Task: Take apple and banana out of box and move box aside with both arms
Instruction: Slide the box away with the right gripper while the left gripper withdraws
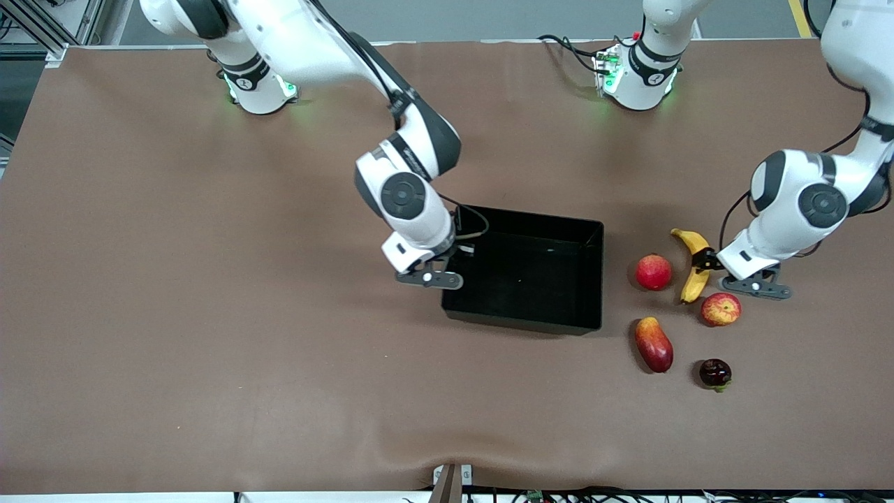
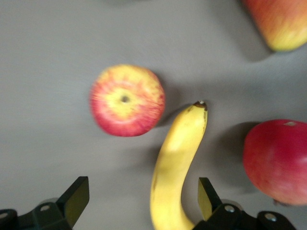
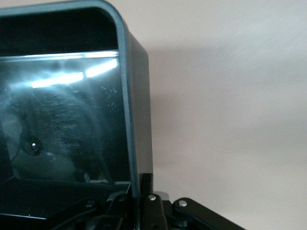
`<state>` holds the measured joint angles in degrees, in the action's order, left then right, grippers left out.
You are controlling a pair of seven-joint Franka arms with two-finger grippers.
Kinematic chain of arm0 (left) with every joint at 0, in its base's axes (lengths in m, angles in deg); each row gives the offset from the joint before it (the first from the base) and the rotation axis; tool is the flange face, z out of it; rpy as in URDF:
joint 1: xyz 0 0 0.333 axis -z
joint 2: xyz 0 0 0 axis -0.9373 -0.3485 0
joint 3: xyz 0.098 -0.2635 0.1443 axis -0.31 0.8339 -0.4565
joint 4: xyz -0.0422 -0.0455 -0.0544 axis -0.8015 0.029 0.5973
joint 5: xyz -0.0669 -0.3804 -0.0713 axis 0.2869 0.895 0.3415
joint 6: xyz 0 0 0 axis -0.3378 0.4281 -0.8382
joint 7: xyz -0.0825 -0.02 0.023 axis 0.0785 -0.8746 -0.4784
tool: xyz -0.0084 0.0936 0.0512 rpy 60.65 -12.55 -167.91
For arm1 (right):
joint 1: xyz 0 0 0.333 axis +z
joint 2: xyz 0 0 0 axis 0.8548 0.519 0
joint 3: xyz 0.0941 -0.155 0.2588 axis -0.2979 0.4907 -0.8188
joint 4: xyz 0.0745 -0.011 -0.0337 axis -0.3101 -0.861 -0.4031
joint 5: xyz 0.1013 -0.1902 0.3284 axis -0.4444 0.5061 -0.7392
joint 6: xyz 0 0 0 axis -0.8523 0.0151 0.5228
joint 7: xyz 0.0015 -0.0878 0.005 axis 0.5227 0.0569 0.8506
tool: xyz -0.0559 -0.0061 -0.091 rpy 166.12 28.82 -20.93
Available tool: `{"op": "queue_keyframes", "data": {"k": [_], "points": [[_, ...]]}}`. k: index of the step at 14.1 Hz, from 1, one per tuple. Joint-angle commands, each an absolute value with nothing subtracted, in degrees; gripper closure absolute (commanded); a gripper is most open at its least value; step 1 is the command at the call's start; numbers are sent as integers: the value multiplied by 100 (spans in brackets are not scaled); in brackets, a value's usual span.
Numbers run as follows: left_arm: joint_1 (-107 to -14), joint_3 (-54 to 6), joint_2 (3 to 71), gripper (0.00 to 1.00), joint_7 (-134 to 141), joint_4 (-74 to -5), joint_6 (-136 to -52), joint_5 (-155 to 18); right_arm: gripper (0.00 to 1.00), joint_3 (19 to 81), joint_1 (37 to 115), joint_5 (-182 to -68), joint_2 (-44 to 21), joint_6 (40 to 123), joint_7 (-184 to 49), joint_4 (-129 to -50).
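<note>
The black box (image 1: 538, 215) stands mid-table. My right gripper (image 1: 447, 271) is shut on its wall at the right arm's end; the wrist view shows that thin wall (image 3: 136, 105) pinched in the right gripper (image 3: 140, 186). The yellow banana (image 1: 693, 264) lies toward the left arm's end of the table. My left gripper (image 1: 702, 264) is low over its middle and open. In the wrist view the banana (image 2: 178, 158) runs between the spread fingers of the left gripper (image 2: 141, 197), close to one pad (image 2: 206, 195). The red-and-yellow apple (image 1: 721, 309) (image 2: 127, 100) rests just beside the banana's tip.
A plain red round fruit (image 1: 654, 272) (image 2: 278, 160) sits between the box and the banana. A red-and-yellow mango (image 1: 654, 344) (image 2: 280, 21) and a small dark fruit (image 1: 715, 373) lie nearer to the front camera. Brown cloth (image 1: 209, 314) covers the table.
</note>
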<state>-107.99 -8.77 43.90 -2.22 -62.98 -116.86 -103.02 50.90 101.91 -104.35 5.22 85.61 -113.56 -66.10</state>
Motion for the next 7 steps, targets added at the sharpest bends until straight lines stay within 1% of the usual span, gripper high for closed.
{"op": "queue_keyframes", "data": {"k": [1, 3, 5, 7], "points": [[-10828, -606, 5236, 0, -267, -5914, -10601, -9619, 100, 4997, 9576, -10429, -66, 8078, -10936, -6756], [-10819, -544, 5325, 0, -285, -5132, -9652, -9074, 100, 4997, 9207, -10429, -346, 7918, -10750, -6939], [-10819, -473, 5308, 0, -276, -4263, -8606, -8756, 100, 4988, 8785, -10438, -663, 7918, -10242, -7369], [-10810, -316, 5308, 0, -241, -3489, -7945, -8684, 100, 4988, 8232, -10446, -918, 7927, -9522, -7852]]}}
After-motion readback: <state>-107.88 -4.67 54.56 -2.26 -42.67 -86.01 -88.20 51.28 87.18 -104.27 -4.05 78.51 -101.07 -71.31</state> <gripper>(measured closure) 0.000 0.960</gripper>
